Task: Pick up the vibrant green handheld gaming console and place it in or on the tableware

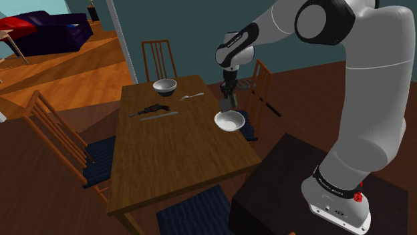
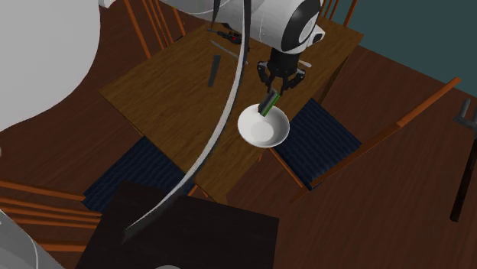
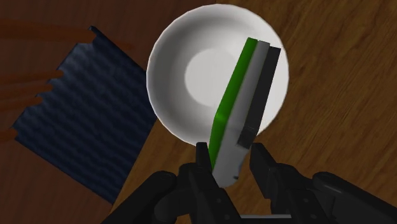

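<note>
The green handheld console (image 3: pixel 236 95), a flat slab with a green face, grey middle and black back, hangs tilted over a white bowl (image 3: pixel 184 76). My gripper (image 3: pixel 230 159) is shut on its upper end, one finger on each broad face. In the shoulder view the gripper (image 1: pixel 232 92) holds the console (image 1: pixel 234 101) just above the bowl (image 1: pixel 228 121), which stands near the table's right edge. From the second exterior view the console (image 2: pixel 269 102) slants down from the gripper (image 2: pixel 280 85) toward the bowl's rim (image 2: pixel 264 131).
A second white bowl (image 1: pixel 164 85), a fork (image 1: pixel 190 97), a knife (image 1: pixel 159 116) and a small dark object (image 1: pixel 150 109) lie farther back on the wooden table (image 1: pixel 174 160). Chairs with blue cushions (image 1: pixel 100 159) stand around it. The dark stand (image 1: pixel 314 193) is at lower right.
</note>
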Controlling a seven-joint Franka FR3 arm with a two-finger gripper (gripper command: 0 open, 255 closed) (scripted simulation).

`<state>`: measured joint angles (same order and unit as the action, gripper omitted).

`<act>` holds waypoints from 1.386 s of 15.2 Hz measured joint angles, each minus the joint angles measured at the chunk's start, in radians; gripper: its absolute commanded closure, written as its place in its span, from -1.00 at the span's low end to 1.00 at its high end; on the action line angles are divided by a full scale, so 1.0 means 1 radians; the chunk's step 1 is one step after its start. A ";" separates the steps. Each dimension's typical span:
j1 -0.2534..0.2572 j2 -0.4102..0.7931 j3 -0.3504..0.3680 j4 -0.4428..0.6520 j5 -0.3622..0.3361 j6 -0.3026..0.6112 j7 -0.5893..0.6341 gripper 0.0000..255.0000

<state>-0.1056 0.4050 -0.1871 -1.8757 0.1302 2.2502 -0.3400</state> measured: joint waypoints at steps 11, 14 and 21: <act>-0.007 0.080 0.013 -0.020 0.023 0.098 -0.015 1.00; -0.007 0.082 0.013 -0.019 0.023 0.100 -0.015 1.00; -0.008 0.082 0.013 -0.018 0.024 0.100 -0.015 -1.00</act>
<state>-0.1131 0.4874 -0.1738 -1.8941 0.1537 2.3505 -0.3553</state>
